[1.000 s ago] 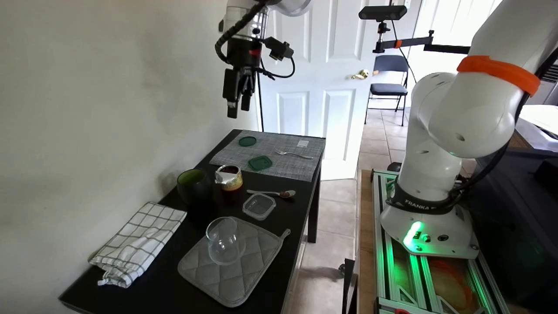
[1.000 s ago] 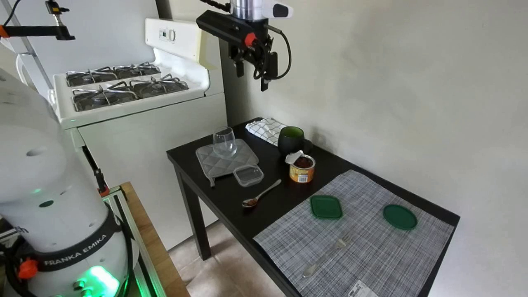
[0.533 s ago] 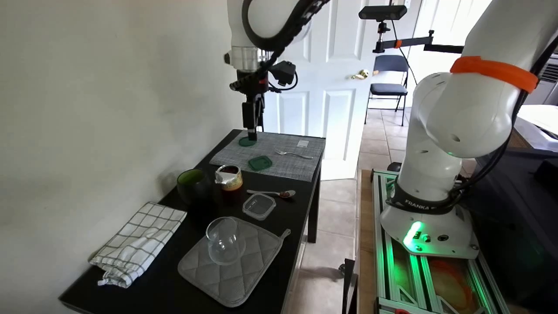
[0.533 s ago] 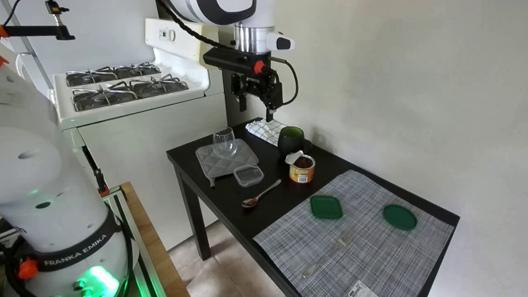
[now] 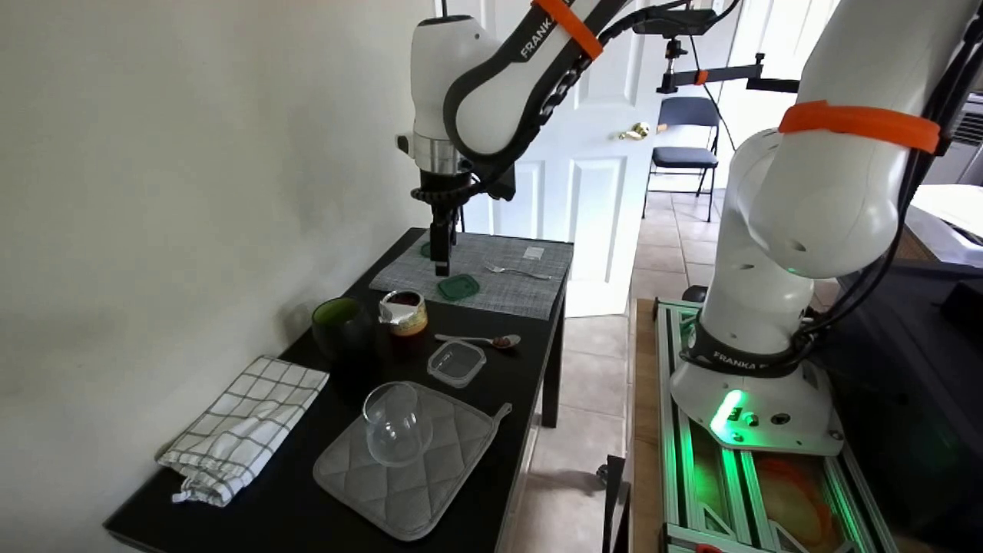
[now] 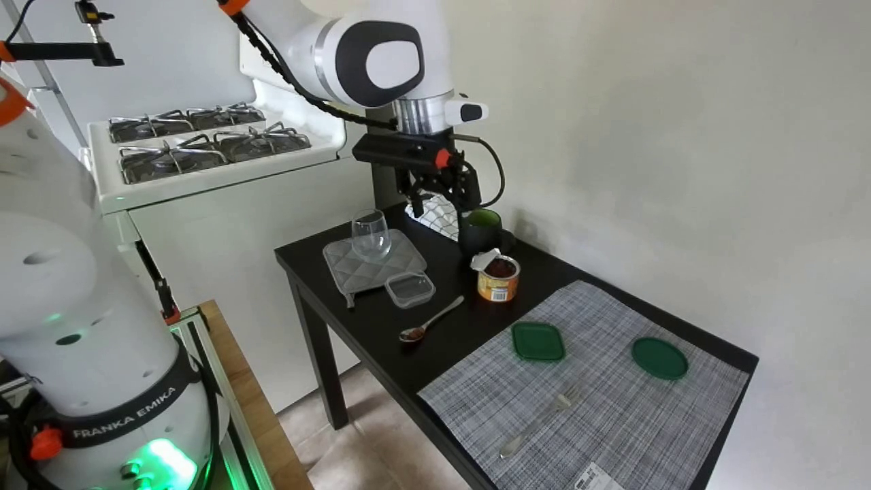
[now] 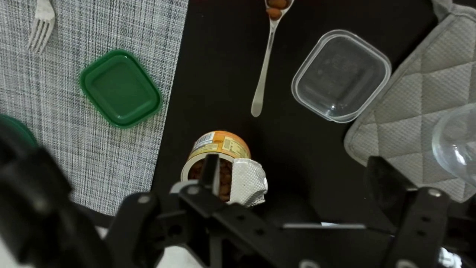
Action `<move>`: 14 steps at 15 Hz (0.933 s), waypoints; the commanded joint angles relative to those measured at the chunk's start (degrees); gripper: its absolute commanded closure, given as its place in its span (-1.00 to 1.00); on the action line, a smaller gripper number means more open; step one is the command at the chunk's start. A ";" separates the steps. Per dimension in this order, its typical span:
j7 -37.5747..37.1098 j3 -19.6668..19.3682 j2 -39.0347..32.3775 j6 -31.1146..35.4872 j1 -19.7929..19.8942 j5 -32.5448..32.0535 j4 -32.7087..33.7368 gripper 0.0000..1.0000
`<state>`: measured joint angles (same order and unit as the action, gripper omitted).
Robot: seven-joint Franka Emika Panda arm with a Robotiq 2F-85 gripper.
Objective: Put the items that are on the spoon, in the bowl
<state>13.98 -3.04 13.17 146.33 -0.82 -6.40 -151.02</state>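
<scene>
A metal spoon lies on the black table in both exterior views (image 5: 465,339) (image 6: 442,313) and in the wrist view (image 7: 264,70). Brown nut-like items (image 7: 274,13) lie in its scoop, cut by the wrist view's top edge. There is a small round yellow-orange can (image 6: 499,288) with a peeled foil lid and brown items inside; it also shows in the wrist view (image 7: 227,141). My gripper (image 7: 297,169) is open and empty, above the table. In the wrist view one finger overlaps the can's mouth, the other overlaps the pot holder's corner.
A dark mug (image 5: 342,338) stands beside the can, near the wall. A clear square container (image 7: 340,76) lies near the spoon. A clear glass (image 6: 371,235) stands on a grey pot holder (image 5: 430,491). A placemat (image 6: 626,415) holds green lids (image 6: 537,341) and a fork (image 6: 537,425).
My gripper has come down from high above the table to lower over the can and mug area. The spoon, can and other things on the table have not moved.
</scene>
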 commanded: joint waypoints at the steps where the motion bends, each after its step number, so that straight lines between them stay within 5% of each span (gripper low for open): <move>1: 0.18 0.10 -0.95 0.95 0.45 0.23 -0.12 -1.00; 9: -2.05 -0.31 -5.69 3.40 1.62 -0.17 0.25 -1.00; 14: -2.85 -1.07 -10.69 4.60 1.62 7.05 1.47 -1.00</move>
<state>12.38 -3.90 6.75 148.85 0.61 -3.13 -150.81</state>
